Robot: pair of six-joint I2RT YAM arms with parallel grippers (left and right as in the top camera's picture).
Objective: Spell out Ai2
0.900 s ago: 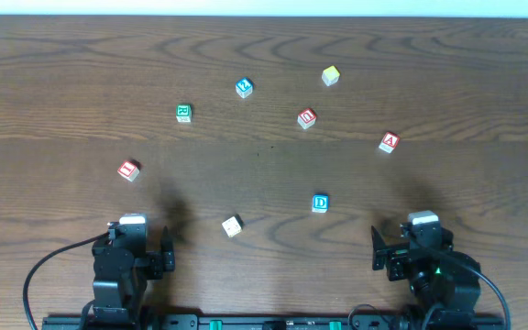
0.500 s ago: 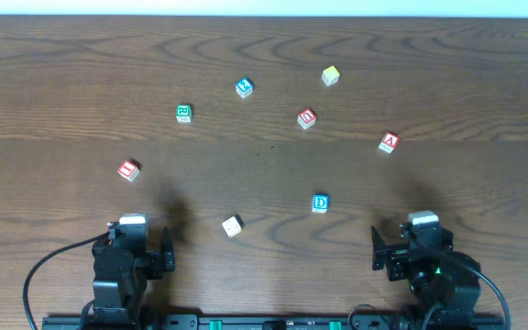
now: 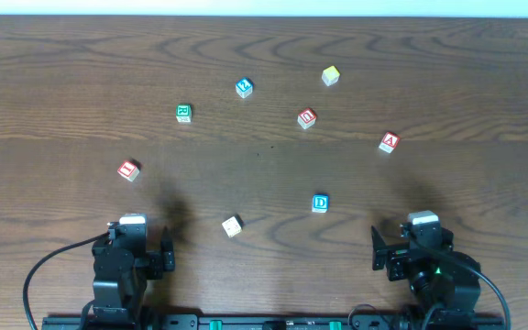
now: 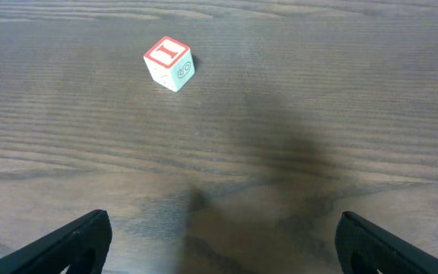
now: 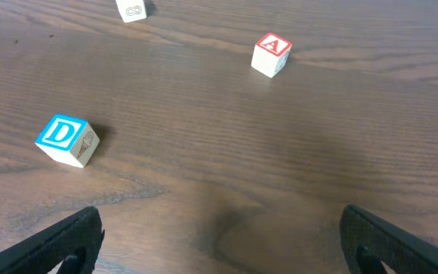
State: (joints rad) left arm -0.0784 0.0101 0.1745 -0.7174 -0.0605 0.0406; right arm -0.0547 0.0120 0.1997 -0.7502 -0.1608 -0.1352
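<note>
Left gripper [image 4: 219,243] and right gripper [image 5: 223,240] sit spread and empty; the small red-framed white I cube [image 4: 169,64] looks light, rigid, best pinched across opposite flat sides.

I see no change from the earlier moments: my left fingers [image 4: 74,243] at 7 o'clock of the desk [image 3: 62,55] and my right fingers [image 5: 401,243] at 5 o'clock have not stirred, spread wide, and the A cube [image 3: 389,142], I cube [image 3: 128,170] and 2 cube [image 3: 244,87] lie unmoved
</note>
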